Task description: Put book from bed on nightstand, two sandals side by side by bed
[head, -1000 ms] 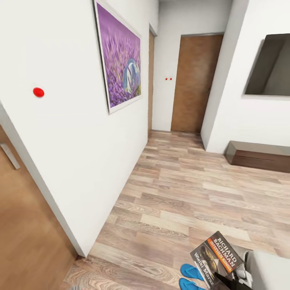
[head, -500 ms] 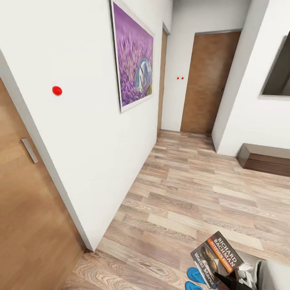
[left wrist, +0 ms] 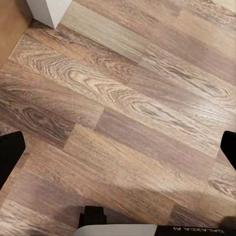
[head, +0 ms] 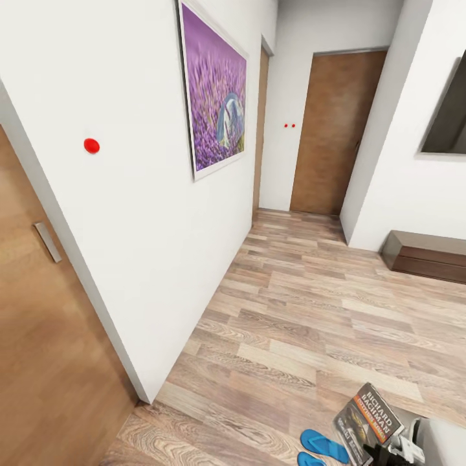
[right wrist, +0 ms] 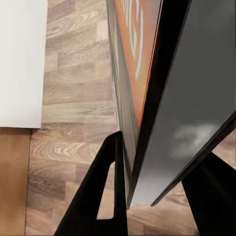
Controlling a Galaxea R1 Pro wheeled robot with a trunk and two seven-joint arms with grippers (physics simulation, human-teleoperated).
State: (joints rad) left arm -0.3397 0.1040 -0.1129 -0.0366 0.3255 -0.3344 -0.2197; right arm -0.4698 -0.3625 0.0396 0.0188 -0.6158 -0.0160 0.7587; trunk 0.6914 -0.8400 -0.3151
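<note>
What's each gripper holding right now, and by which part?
Right gripper: fingers clamp the book by an edge. Left gripper: open, holding nothing.

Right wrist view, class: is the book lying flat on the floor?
No: the book stands edge-on, clamped between the right gripper's dark fingers, with the wood floor well beyond it.

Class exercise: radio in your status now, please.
Right claw shut on book. Left claw open over floor. Two sandals lying below.
</note>
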